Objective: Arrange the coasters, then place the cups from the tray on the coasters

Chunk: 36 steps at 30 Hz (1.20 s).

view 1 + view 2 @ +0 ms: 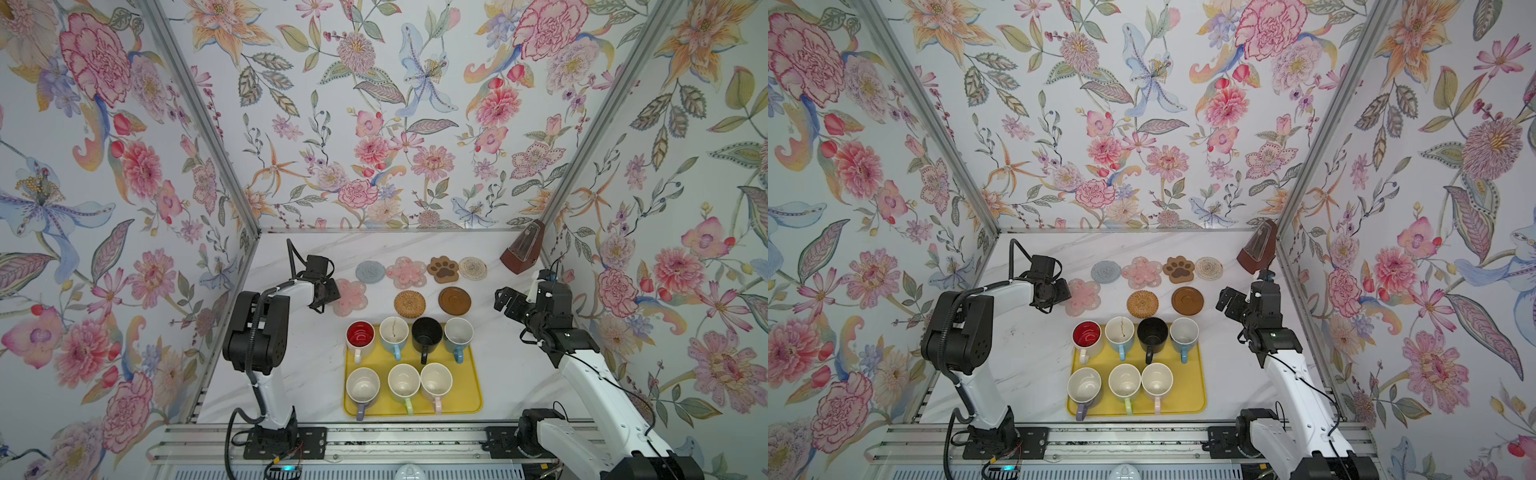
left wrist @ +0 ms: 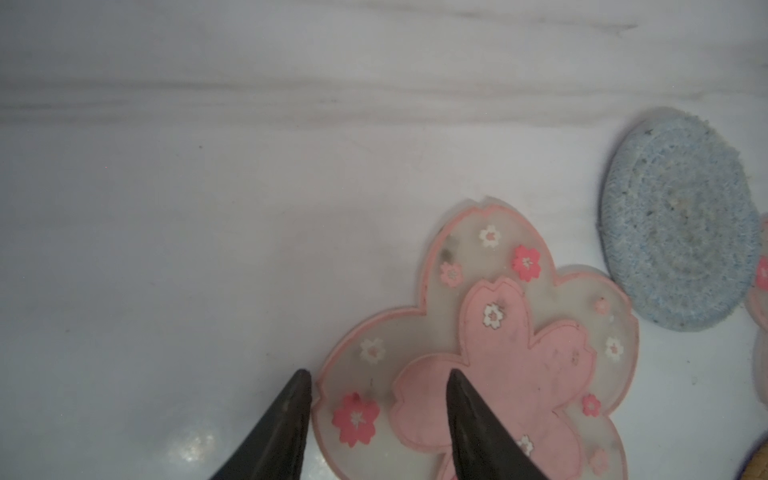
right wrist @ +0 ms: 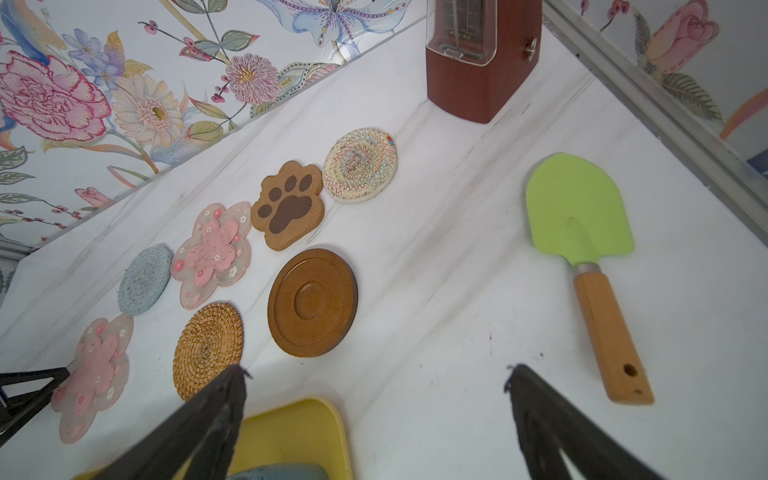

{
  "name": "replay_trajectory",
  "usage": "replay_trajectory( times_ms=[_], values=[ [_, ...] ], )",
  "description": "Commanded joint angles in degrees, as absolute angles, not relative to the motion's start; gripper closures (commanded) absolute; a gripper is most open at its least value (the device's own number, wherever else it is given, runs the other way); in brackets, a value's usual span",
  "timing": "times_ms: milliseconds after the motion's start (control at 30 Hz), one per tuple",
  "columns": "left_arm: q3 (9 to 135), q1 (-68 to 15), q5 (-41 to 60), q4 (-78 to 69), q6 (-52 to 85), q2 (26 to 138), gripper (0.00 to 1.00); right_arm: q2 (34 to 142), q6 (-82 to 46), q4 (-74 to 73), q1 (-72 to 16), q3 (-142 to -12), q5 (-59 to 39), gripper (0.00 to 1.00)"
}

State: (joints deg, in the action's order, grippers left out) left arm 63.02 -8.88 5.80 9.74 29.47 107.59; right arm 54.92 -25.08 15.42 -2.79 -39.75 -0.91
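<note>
**Both top views: a full tray (image 1: 469, 399) on a marble desk (image 1: 291, 374)**

Floral wallpaper (image 1: 374, 124) covers the three walls around the desk, which is white stone with grey veins. The tray lies near and centre. It is flat, yellow and rectangular, with rounded corners and a low rim.

The left arm (image 1: 266, 316) reaches past the tray's far left corner. Its jaws are parted and grip nothing: one tip is over the left pink flower coaster (image 1: 353, 295), the other beside its edge. The right arm (image 1: 582, 365) hangs right of the tray, its jaws spread wide and empty above bare desk.

A brown pyramid metronome (image 1: 521, 253) stands in the far right corner.

All seven cups stand upright in the tray, handles toward the near edge.
- **Far row, left to right:** white cup with red inside (image 1: 360, 334), light blue cup (image 1: 393, 330), black cup (image 1: 427, 332), blue cup (image 1: 458, 332).
- **Near row, left to right:** purple cup (image 1: 363, 384), green cup (image 1: 403, 381), pink cup (image 1: 436, 380), all cream inside.

The other coasters lie flat on the desk beyond the tray.
- **Far row, left to right:** grey woven round (image 1: 370, 271), translucent pink flower (image 1: 406, 272), brown paw (image 1: 443, 269), beige woven round (image 1: 472, 268).
- **Nearer row, left to right:** coiled tan rattan round (image 1: 409, 304), ringed dark-brown wooden disc (image 1: 454, 300).

The right wrist view shows a green trowel (image 3: 579, 208) with a wooden handle lying at the right.
</note>
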Motion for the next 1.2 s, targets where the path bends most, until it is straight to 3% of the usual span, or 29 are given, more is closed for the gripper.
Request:
replay_trajectory(
  times_ms=[0, 1167],
  values=[
    [61.98, -9.0, 8.22, 9.48, 30.54, 108.91, 0.46, 55.32, -24.33, 15.96, -2.46, -40.17, -0.97, 0.01],
    [60.34, -17.59, 12.72, 5.63, 36.28, 108.7, 0.48, 54.5, -25.14, 15.95, -2.32, -39.29, -1.59, 0.01]
  ],
)
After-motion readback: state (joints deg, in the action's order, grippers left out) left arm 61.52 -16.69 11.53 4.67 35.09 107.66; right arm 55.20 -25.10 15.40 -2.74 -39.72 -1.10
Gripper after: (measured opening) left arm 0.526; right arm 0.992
